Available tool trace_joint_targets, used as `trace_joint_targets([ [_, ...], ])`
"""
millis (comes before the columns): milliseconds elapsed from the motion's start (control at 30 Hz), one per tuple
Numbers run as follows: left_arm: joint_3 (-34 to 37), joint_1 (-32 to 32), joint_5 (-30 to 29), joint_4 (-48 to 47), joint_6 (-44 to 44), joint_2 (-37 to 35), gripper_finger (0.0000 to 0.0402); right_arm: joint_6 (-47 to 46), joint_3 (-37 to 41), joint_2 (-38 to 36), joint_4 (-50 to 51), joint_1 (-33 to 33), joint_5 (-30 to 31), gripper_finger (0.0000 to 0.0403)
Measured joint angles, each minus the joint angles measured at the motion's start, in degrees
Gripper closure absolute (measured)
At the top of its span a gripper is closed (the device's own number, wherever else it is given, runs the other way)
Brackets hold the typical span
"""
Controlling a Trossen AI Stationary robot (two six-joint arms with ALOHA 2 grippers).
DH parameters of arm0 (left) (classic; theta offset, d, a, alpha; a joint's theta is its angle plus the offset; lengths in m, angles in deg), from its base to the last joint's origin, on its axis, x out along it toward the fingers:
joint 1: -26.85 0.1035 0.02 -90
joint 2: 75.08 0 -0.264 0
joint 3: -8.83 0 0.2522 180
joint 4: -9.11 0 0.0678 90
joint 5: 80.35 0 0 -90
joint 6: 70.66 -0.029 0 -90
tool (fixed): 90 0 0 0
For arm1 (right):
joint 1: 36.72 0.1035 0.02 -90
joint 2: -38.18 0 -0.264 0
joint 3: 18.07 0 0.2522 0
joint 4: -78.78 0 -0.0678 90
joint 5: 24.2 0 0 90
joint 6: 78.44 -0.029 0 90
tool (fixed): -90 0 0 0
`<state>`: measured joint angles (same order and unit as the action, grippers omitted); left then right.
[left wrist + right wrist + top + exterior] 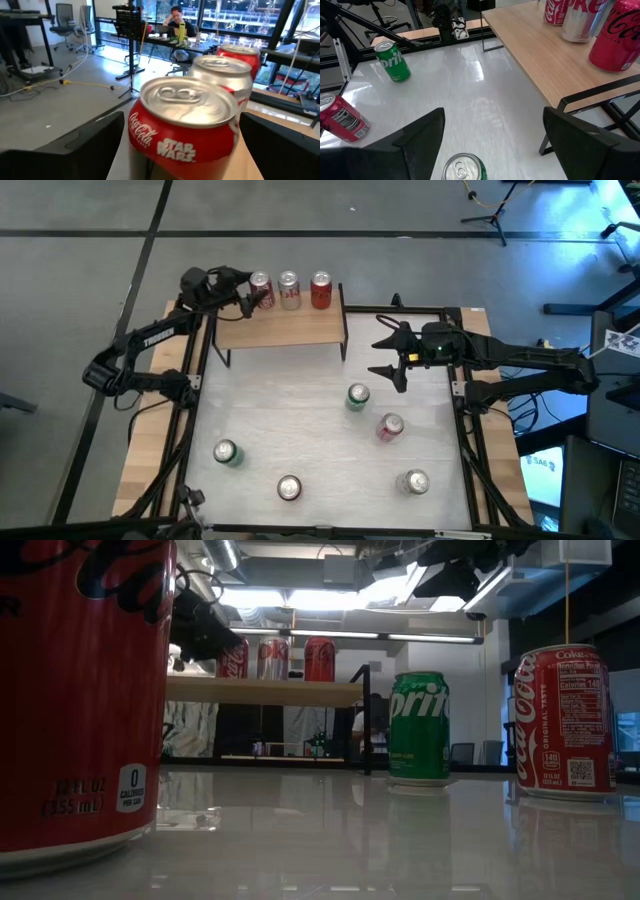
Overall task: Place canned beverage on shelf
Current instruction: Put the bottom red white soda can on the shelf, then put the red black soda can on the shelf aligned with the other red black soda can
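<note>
Releasing step: the left gripper [252, 298], jaws spread, straddles the Star Wars can [261, 286] standing on the shelf [285, 330] at 11 o'clock. The right gripper [390, 357], parted and empty, hovers above the green can [358, 397]; descent likely follows.

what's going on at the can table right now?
Three cans stand in a row on the shelf. The left gripper is open around the leftmost one, a red Star Wars Coke can, which stands on the board. The right gripper hangs open over the white table near a green can. Five cans remain on the table.
</note>
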<state>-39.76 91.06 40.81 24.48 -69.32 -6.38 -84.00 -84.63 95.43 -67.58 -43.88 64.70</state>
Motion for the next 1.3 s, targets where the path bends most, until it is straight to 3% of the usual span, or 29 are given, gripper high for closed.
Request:
trace_joint_targets([
  [700,0.00,-2.25,0.08,0.05,0.07,-12.22,0.0016,-0.07,0.00,0.00,1.09,0.00,0.00,0.0072],
  [1000,0.00,-10.03,0.11,0.03,2.54,-16.12,0.0016,-0.07,0.00,-0.01,1.09,0.00,0.00,0.0072],
  [1300,0.00,-23.09,0.07,-0.01,8.63,-16.14,0.0018,-0.07,0.00,0.00,0.73,0.00,0.57,0.0072],
])
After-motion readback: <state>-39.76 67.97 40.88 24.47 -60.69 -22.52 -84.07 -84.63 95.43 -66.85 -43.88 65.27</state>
